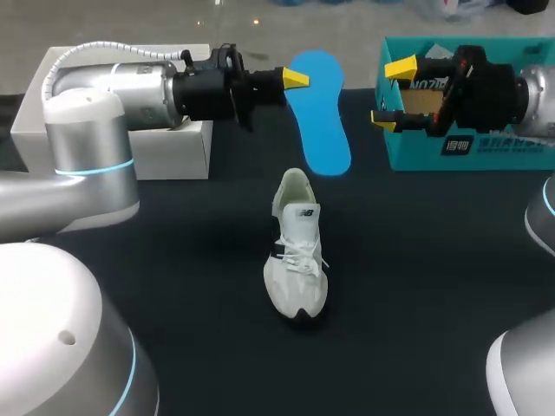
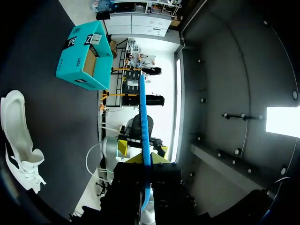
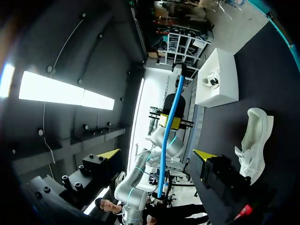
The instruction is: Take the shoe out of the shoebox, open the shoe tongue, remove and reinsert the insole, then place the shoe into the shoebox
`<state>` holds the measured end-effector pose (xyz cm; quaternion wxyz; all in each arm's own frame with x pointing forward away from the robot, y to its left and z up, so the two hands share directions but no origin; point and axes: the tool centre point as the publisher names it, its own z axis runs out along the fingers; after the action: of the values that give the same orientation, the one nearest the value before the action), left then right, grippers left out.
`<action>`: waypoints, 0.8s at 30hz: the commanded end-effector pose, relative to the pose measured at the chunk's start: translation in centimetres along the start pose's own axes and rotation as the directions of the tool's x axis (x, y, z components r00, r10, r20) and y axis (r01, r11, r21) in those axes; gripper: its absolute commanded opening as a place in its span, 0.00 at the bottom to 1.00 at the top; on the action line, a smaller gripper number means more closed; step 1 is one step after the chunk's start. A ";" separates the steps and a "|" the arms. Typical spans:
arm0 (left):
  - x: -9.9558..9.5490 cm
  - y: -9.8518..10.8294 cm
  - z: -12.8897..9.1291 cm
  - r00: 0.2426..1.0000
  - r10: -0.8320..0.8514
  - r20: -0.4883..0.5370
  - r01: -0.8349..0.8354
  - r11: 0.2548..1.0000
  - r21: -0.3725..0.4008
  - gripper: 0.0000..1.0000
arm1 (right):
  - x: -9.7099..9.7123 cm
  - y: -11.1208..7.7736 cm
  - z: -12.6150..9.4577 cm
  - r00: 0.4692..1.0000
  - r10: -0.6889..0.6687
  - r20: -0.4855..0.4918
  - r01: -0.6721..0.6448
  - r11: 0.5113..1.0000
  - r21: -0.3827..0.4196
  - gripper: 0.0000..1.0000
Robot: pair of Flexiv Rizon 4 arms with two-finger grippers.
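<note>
1. Left hand (image 1: 295, 80), upper middle of the head view, is pinching the blue insole (image 1: 319, 117) by one end; right hand (image 1: 392, 94), upper right, is spread and empty.
2. Teal shoebox (image 1: 473, 152) sits upper right; white shoe (image 1: 297, 251) stands mid-frame on the worktop (image 1: 416, 286).
3. Reinsertion looks next: I'd feed the insole toe-first into the collar while the right hand steadies the shoe.
4. The left wrist view shows the insole edge-on between its fingers; overhead, one finger is hidden.
</note>
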<state>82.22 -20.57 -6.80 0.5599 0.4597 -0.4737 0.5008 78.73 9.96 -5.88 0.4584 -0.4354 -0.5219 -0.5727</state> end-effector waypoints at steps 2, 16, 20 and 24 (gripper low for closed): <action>0.3 0.3 0.2 1.000 0.005 0.011 -0.005 1.000 -0.001 0.00 | -0.5 0.4 0.2 0.999 0.012 0.050 -0.012 1.000 -0.012 1.00; 0.2 0.6 0.4 0.999 0.007 0.037 -0.006 1.000 -0.012 0.00 | -0.6 0.1 0.2 0.986 0.027 0.164 -0.033 0.999 0.035 1.00; 0.2 0.7 0.4 0.999 0.010 0.043 -0.010 1.000 -0.017 0.00 | -0.7 -0.1 0.2 0.983 0.021 0.184 -0.027 0.999 0.029 1.00; 0.2 0.7 0.4 0.997 0.055 0.052 -0.055 0.998 -0.016 0.00 | -0.7 -0.1 0.2 0.983 0.021 0.184 -0.027 0.999 0.029 1.00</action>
<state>81.49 -20.88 -6.69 0.5419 0.4576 -0.5005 0.4965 78.67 9.98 -6.49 0.4225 -0.4844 -0.5654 -0.5169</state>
